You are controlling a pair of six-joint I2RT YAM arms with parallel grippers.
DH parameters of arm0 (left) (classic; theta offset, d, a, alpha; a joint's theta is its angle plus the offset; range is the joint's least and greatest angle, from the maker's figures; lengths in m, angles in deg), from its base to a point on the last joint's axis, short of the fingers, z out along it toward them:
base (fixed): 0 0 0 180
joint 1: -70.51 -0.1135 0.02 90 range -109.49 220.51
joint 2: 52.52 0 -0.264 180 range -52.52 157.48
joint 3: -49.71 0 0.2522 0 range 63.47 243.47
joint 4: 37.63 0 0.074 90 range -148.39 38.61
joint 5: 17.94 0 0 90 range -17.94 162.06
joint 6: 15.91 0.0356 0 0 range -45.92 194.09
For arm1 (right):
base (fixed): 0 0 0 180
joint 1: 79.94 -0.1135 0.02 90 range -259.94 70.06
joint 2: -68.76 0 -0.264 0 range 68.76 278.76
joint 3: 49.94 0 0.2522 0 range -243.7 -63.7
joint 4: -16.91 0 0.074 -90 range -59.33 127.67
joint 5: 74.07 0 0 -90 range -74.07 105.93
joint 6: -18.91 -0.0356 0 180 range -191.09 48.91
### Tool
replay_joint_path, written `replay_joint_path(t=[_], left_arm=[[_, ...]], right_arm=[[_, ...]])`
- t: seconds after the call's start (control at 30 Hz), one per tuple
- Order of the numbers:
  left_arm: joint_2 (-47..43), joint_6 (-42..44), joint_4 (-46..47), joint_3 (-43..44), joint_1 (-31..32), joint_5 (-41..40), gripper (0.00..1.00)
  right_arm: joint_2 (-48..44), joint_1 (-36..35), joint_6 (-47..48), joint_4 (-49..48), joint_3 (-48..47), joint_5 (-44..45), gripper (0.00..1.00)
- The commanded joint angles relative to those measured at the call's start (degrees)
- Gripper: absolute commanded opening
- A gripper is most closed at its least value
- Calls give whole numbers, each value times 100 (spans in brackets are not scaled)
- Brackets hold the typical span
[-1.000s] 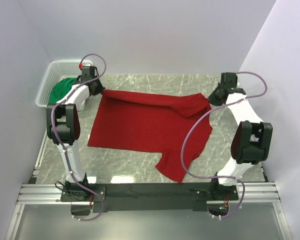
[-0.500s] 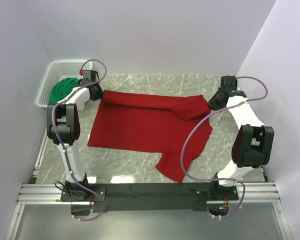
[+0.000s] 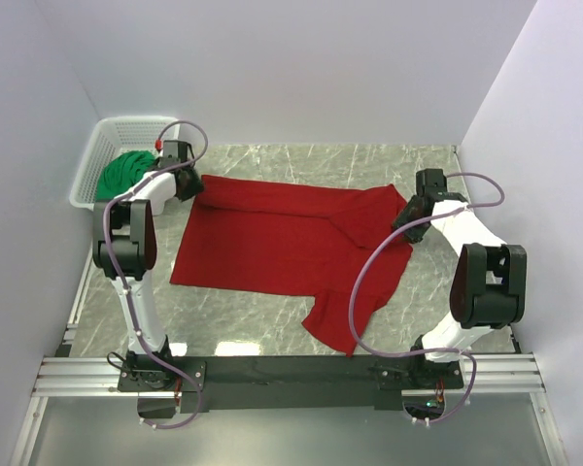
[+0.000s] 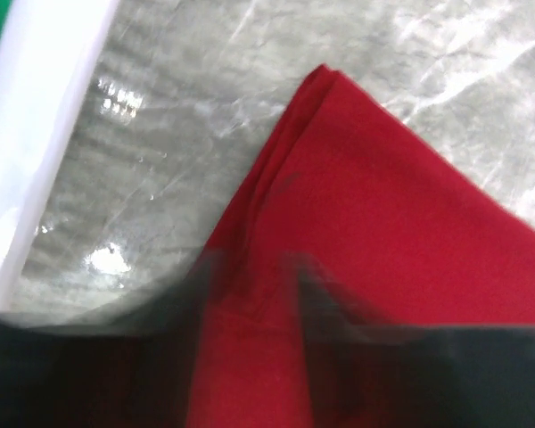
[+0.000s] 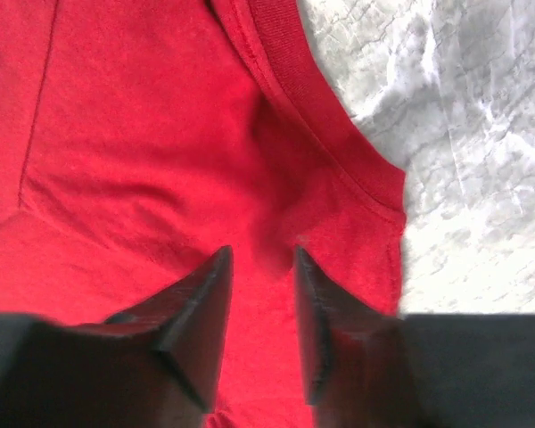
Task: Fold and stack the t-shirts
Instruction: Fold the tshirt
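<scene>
Red t-shirt lies spread across the middle of the table. Its far strip is folded back toward the near edge, and one sleeve trails toward the near edge, right of centre. Green t-shirt sits bunched in the white basket at the far-left corner, not yet folded.

Left gripper is on the shirt's far-left corner. Its wrist view is smeared, but its jaws are opening, not clenched. Right gripper is over the far-right end beside the collar. Its fingers are parted, the cloth lies under them, and nothing is clamped.

Risks as I read it:
- If a ply is caught in the left jaws when that arm lifts, the fold peels open at that corner.
- A small ridge of cloth stands between the right fingertips, so a sideways exit could snag it and skew the fold line.
- The purple cable drapes across the shirt's right side, and an arm swing may drag the fabric.
- The left arm is near the basket and could nudge it.
- The loose sleeve leaves the shape lopsided, so the next fold is likely to bunch there.
</scene>
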Motion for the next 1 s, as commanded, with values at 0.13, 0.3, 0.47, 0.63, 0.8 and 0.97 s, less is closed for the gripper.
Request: replay_joint_path(t=[0.13, 0.3, 0.47, 0.63, 0.8, 0.97], left_arm=[[-538, -35, 42, 34, 83, -311, 88], [-609, 88, 104, 139, 189, -268, 86], [-144, 79, 174, 481, 224, -40, 78], [190, 210, 367, 754, 338, 172, 78], [410, 500, 674, 895, 470, 233, 78], [717, 677, 868, 1009, 523, 304, 78]], right_arm=[[-225, 28, 318, -604, -559, 108, 56], [336, 160, 731, -1237, -1121, -49, 54], [1066, 459, 758, -1580, -1833, -489, 53], [1848, 573, 591, -1897, -2316, -945, 53], [2428, 644, 397, -2195, -2537, -1236, 53], [2790, 670, 248, -2389, -2731, -1500, 53]])
